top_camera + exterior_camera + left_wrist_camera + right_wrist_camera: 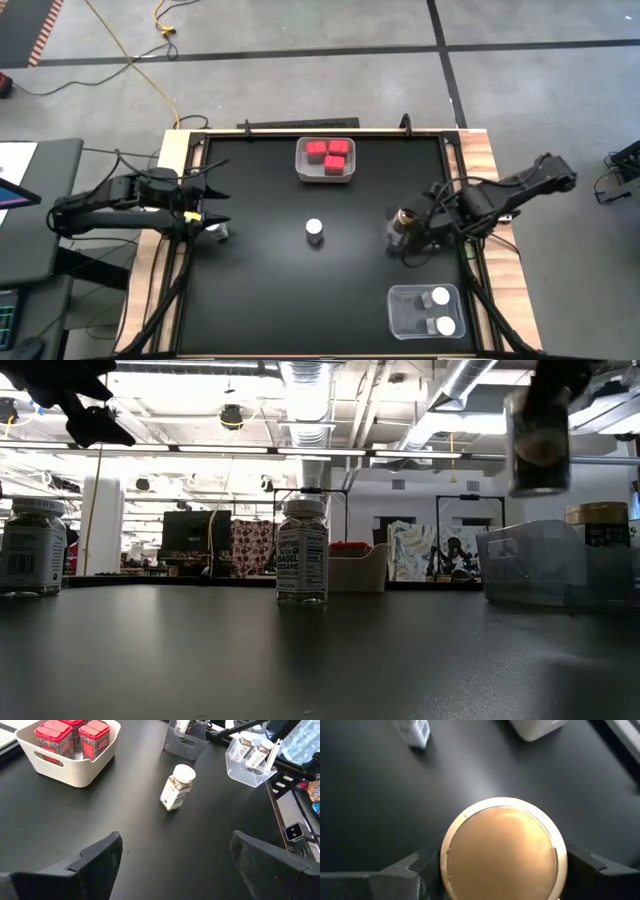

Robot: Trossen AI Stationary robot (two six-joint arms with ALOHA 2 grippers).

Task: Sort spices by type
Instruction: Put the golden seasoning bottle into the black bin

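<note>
Mid-carry of the brown jar [405, 222]: right claw [408, 232] clamped partway on it, lifted clear of the bench [260, 300] at right, between the white bin [325, 176] of red boxes [327, 154] far off and the clear bin [400, 318] of white-lidded jars [440, 311] nearer. Next, probably: lowering it into the clear bin beneath it, with the other brown-lidded jar. Left claw [215, 206] spread wide, empty, at the left edge. One white-lidded jar [314, 230] left mid-bench, another [33, 546] beside the left claw.

Overhead; table-level; two wrist close-ups
</note>
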